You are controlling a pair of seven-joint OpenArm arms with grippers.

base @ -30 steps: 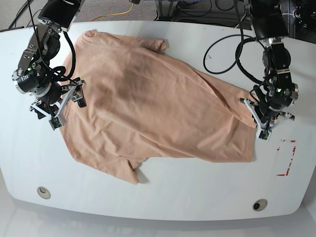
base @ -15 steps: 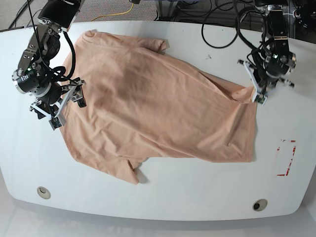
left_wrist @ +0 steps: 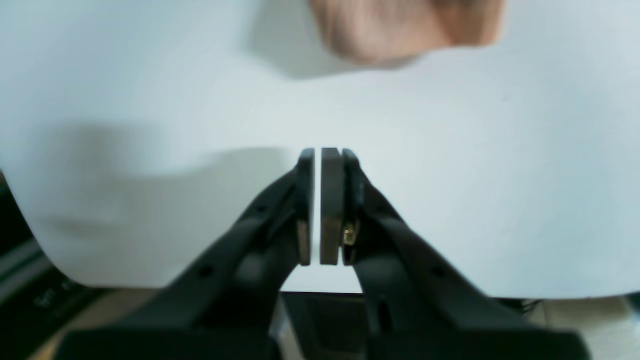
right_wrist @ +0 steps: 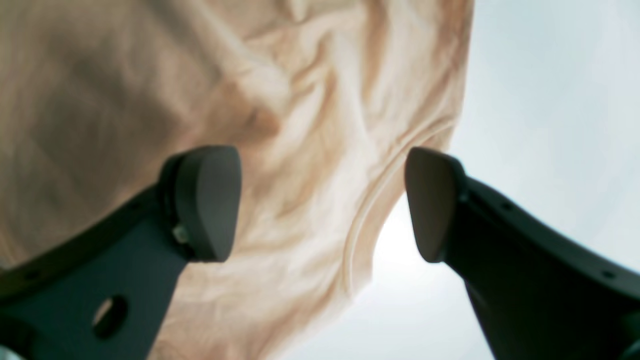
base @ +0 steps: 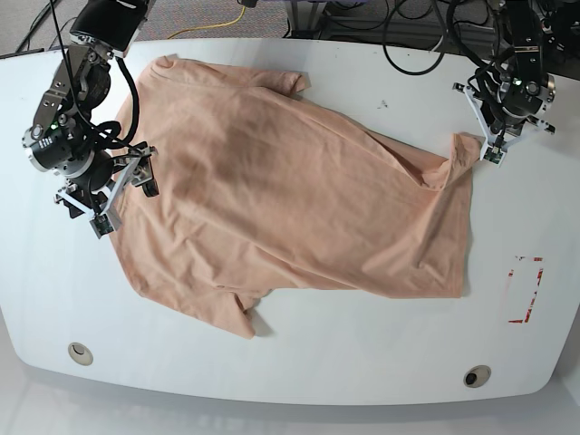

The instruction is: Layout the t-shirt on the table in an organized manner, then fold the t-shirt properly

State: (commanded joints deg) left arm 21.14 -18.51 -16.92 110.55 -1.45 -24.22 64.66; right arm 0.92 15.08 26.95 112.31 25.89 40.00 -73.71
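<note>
The peach t-shirt [base: 290,199] lies spread across the white table [base: 299,362], with a small raised flap at its right corner [base: 460,149]. My left gripper [base: 492,154] hovers just right of that flap. In the left wrist view the left gripper [left_wrist: 318,205] is shut with only bare table [left_wrist: 500,175] behind it, and the t-shirt [left_wrist: 400,30] is a blur at the top. My right gripper [base: 101,222] is at the shirt's left edge. In the right wrist view the right gripper [right_wrist: 320,200] is open above the wrinkled t-shirt [right_wrist: 280,150] and its hem.
A red tape mark [base: 528,290] sits near the table's right edge. Two round grommets [base: 80,352] [base: 477,375] lie along the front edge. Black cables [base: 408,54] trail over the back right of the table.
My left arm moved from the shirt's right edge up toward the far right, and the shirt's right corner shifted up with it. The right arm stayed still.
</note>
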